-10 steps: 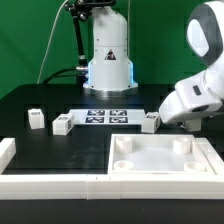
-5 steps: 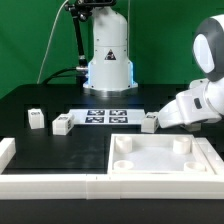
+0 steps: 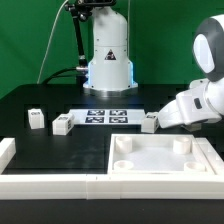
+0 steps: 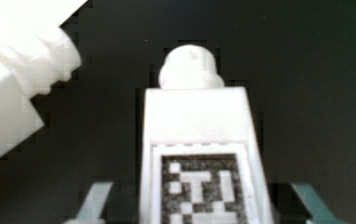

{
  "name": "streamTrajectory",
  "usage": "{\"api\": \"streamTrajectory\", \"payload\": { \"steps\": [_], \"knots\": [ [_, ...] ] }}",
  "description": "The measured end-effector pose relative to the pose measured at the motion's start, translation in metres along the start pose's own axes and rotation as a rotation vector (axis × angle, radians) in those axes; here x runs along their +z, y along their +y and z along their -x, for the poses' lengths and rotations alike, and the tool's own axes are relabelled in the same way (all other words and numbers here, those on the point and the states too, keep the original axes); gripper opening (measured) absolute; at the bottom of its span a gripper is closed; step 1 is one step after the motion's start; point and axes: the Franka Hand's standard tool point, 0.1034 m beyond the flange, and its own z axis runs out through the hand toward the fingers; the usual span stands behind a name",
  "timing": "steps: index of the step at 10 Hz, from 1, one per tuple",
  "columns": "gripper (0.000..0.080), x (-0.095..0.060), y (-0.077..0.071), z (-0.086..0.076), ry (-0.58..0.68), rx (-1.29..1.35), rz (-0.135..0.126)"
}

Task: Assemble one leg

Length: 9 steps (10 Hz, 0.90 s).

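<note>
White on black, mostly: on the dark table [image 3: 20,105], first the big square tabletop [image 3: 150,167], flat at the front toward the exterior view's right, with its round corner sockets [image 3: 122,143] all empty as far as visible, so no leg fitted yet. Above and behind it the robot arm [image 3: 200,100], bent low from the exterior view's right. Further back the marker board [image 3: 107,117], flat. Then the leg [image 3: 150,123] of this step, apparently lying on the table just behind the tabletop's far edge, right at the tip of the arm; two similar white pegs [image 3: 63,125] well apart from it, toward the exterior view's left. Smallest, the gripper [image 4: 201,200]: in the wrist view jaws closed on both sides of the leg [image 4: 196,125], so it is held now. Beside the leg another white part [image 4: 24,80], not possible to tell which. As a judgement: approach and grasp done; still to do: lifting, carrying to a socket, fitting in, so nearly the whole task. Against one second ago: arm a little more toward the exterior view's right and lower. Against half a second ago: hardly any change. Leg in the same place throughout.
</note>
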Motion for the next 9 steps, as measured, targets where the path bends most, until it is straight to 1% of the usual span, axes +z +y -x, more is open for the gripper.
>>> {"api": "streamTrajectory", "payload": {
  "steps": [4,6,7,8,9],
  "knots": [
    [0.0288,-0.001,0.000,0.002,-0.005,0.001,-0.001],
    [0.0289,-0.019,0.001,0.019,-0.018,0.006,0.001],
    [0.0290,-0.029,0.003,0.029,-0.022,0.014,-0.014],
    [0.0290,-0.041,0.007,0.041,-0.027,0.023,-0.019],
    [0.0290,-0.045,0.009,0.042,-0.011,0.026,-0.020]
  ]
}}
